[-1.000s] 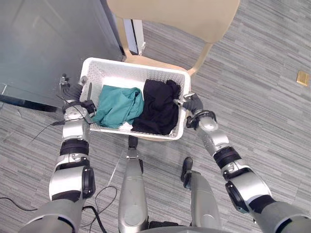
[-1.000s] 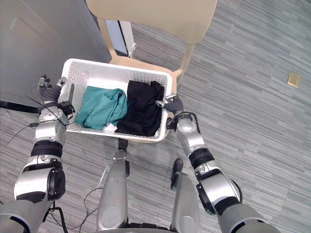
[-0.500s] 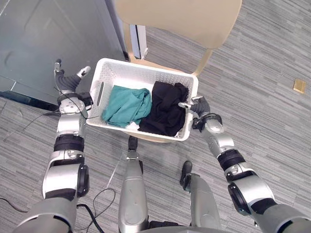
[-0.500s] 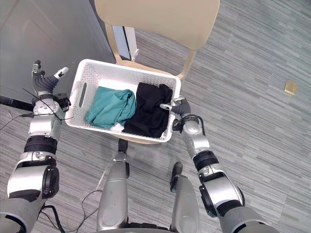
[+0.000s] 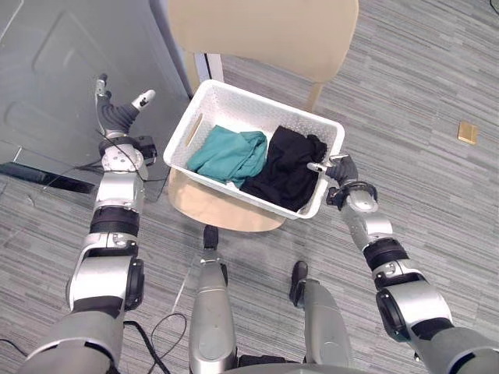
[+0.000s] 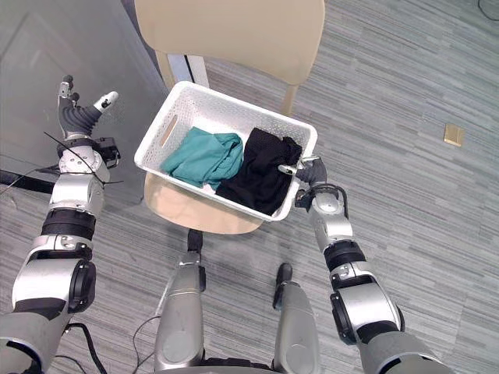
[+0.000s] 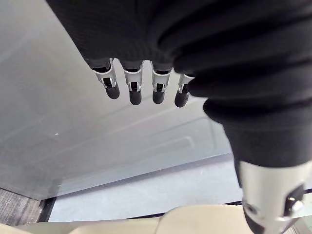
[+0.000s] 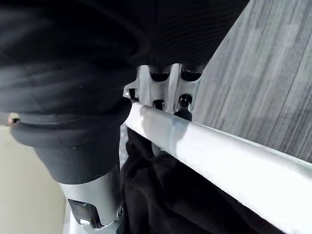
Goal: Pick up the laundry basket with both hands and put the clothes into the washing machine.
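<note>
Over the chair [image 5: 265, 31], right hand [image 5: 345, 173] clamps the white perforated basket [image 5: 257, 105]; left hand [image 5: 117, 118] splayed.

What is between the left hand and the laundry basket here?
Nothing. In both eye views the open left hand stands apart from the laundry basket, with just the grey panel and floor behind the gap.

Right hand [image 6: 316, 178] on rim of white basket [image 6: 234, 109]
</note>
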### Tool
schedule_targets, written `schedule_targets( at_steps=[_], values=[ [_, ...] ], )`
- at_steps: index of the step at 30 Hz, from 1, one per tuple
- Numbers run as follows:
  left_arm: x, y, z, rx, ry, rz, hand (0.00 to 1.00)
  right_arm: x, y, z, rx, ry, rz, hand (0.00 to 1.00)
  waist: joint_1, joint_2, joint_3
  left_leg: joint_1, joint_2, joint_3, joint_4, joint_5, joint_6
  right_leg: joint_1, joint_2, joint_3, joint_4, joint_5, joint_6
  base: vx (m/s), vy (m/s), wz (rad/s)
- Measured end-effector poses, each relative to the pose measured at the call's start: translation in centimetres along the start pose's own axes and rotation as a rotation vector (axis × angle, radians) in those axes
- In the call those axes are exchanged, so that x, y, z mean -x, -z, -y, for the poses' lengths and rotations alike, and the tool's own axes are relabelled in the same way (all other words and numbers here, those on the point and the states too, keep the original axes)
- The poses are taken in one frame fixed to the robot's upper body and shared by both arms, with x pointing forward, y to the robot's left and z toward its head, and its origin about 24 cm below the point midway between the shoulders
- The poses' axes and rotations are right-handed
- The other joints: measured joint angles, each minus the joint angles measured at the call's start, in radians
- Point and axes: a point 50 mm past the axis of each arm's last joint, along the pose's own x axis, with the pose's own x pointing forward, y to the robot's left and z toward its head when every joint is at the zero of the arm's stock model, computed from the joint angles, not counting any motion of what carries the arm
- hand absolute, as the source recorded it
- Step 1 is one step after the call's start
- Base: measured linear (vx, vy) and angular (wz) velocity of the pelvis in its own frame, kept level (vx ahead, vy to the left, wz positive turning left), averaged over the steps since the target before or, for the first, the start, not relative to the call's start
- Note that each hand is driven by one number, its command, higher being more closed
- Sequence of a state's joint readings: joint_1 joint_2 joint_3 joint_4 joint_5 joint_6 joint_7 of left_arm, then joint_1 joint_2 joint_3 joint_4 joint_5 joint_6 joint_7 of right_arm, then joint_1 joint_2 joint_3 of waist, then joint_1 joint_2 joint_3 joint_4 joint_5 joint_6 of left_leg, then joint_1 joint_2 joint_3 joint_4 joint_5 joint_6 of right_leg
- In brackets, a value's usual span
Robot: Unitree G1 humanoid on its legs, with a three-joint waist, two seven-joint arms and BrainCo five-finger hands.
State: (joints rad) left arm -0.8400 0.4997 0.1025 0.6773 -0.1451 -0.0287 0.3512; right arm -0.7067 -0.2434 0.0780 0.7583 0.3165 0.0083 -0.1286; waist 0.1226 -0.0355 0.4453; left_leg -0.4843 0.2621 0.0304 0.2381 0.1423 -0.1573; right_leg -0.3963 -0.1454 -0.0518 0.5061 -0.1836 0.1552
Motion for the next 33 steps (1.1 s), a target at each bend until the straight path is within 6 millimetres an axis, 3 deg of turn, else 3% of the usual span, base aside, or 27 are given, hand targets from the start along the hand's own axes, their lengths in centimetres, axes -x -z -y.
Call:
schedule_targets(
  at_steps=[4,10,18,25,33],
  values=[
    [0.6,-0.3,-1.4,0.027,-0.03,0.053,0.0,0.1,1.2,-0.4,0.09,-0.018,-0.044,0.0,0.0,0.0,0.0,0.017,-0.003,0.005,-0.018,0.0,0.0,0.013,-0.007,-0.008,0.002,-0.009,-0.002,0.01,-0.018,0.07],
    [2.6,2.0,-4.0,0.004,-0.07,0.031,0.0,0.4,2.2,-2.6,0.238,-0.103,-0.059,0.0,0.006,0.003,0.001,0.025,-0.021,-0.003,-0.021,0.003,0.001,0.034,-0.028,-0.031,0.007,-0.032,0.001,0.05,-0.021,0.13],
    [6.3,4.9,-4.7,0.006,-0.041,-0.002,0.0,-0.2,0.6,-6.1,0.591,-0.332,-0.001,0.0,0.037,0.024,0.0,0.034,-0.032,-0.044,-0.014,0.0,-0.001,0.086,-0.034,-0.08,-0.005,-0.044,-0.001,0.01,-0.012,0.16],
    [9.5,8.3,-4.9,-0.01,0.008,-0.116,0.0,-1.1,-0.1,-4.0,0.867,-0.306,-0.003,0.0,0.08,0.035,-0.002,0.032,-0.043,-0.059,-0.017,-0.003,-0.005,0.106,-0.046,-0.11,-0.006,-0.052,0.001,-0.02,-0.006,0.14],
    [12.1,11.0,-5.2,-0.022,0.031,-0.225,0.0,-1.7,-0.8,-2.4,0.975,-0.267,-0.019,0.0,0.099,0.035,-0.002,0.032,-0.052,-0.078,-0.011,0.001,0.001,0.131,-0.049,-0.131,-0.024,-0.052,0.003,0.01,-0.016,0.07]
  ],
)
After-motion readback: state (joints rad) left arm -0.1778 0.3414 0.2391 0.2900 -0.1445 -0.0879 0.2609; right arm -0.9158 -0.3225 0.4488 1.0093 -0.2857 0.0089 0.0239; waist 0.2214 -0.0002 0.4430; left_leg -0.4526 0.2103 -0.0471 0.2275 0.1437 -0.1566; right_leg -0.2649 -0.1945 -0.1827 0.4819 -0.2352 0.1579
